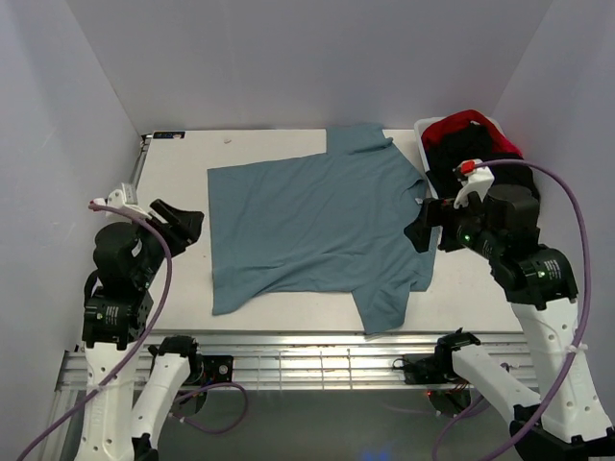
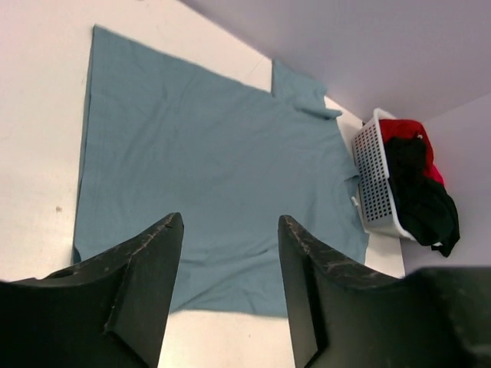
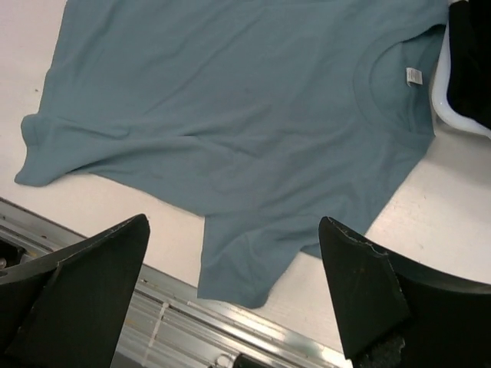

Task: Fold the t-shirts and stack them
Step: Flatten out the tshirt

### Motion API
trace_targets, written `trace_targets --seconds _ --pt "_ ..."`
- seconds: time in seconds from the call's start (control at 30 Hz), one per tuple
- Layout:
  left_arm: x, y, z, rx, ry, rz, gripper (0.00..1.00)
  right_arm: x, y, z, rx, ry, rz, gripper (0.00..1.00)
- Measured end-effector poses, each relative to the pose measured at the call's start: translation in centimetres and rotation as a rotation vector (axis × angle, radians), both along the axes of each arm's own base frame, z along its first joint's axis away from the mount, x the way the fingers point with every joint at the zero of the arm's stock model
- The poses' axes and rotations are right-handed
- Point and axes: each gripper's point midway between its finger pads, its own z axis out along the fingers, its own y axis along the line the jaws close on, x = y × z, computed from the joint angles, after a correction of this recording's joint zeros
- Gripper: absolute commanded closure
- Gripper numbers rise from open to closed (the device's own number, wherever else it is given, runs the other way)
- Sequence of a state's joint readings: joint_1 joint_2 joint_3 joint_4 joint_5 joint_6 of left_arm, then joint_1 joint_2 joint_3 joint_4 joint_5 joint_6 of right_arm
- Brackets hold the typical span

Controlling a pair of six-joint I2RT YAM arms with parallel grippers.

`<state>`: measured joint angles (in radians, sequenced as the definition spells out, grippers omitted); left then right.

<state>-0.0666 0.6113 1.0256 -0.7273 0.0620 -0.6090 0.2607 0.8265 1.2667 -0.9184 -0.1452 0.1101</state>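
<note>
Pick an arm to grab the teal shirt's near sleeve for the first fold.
Right, probably. The right gripper hangs open at the collar end of the teal t-shirt, near sleeve framed between its fingers. The left gripper, also open, sits off the hem.

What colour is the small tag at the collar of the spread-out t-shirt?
White. The tag on the teal-blue t-shirt shows best in the right wrist view.

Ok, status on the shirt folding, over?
Left pincer open, empty. Right pincer open, empty. Teal shirt spread out on table, unfolded. Basket of more shirts beside its collar.
</note>
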Motion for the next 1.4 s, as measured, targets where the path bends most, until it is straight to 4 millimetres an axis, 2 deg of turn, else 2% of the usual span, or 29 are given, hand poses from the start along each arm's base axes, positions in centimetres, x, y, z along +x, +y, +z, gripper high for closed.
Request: trace_targets --seconds 0.07,0.13,0.17,0.23,0.27,0.3,0.33,0.37,0.43,0.53,0.77,0.93,1.1,1.17,1.4 --pt "0.7 -0.2 0.7 -0.024 -0.047 0.002 0.55 1.3 0.7 -0.6 0.014 0.000 0.010 0.07" --pt "2.2 -0.6 0.1 -0.034 -0.053 -0.012 0.67 3.1 1.3 -2.6 0.013 0.042 0.014 0.16" --pt "3.3 -0.9 -0.9 -0.039 -0.035 -0.022 0.81 4.0 1.6 -4.1 0.008 0.079 0.015 0.20" --pt "5.9 -1.4 -3.8 -0.044 0.043 -0.039 1.00 6.0 2.2 -7.3 -0.010 0.160 0.011 0.42" --pt "7.2 -1.6 -5.5 -0.041 0.079 -0.046 1.00 6.8 2.4 -9.1 -0.017 0.204 0.006 0.54" --pt "8.5 -1.8 -7.5 -0.032 0.128 -0.053 1.00 7.6 2.6 -11.3 -0.032 0.256 0.000 0.77" --pt "9.4 -2.0 -9.7 -0.023 0.180 -0.055 1.00 8.0 2.6 -13.0 -0.047 0.298 -0.007 0.88" --pt "10.1 -2.1 -11.7 -0.015 0.230 -0.055 1.00 8.3 2.6 -14.5 -0.056 0.335 -0.014 0.92" --pt "11.2 -2.4 -14.5 -0.002 0.297 -0.060 1.00 8.8 2.5 -16.6 -0.076 0.389 -0.032 0.92" --pt "13.1 -2.8 -16.8 0.012 0.328 -0.055 1.00 9.5 2.8 -17.7 -0.085 0.395 -0.039 0.92" --pt "17.9 -4.1 -21.9 0.039 0.397 -0.052 1.00 10.6 3.7 -17.1 -0.076 0.334 -0.031 0.92" --pt "19.7 -4.6 -25.3 0.075 0.463 -0.034 1.00 10.9 3.7 -17.0 -0.083 0.320 -0.034 0.92" --pt "20.7 -4.2 -28.5 0.104 0.535 0.004 1.00 11.0 3.6 -16.9 -0.088 0.314 -0.039 0.92" --pt "20.7 -3.8 -29.5 0.115 0.564 0.023 1.00 11.0 3.6 -16.7 -0.088 0.308 -0.040 0.92" --pt "22.0 -2.7 -29.6 0.122 0.574 0.077 1.00 10.9 3.5 -15.4 -0.081 0.263 -0.044 0.92"
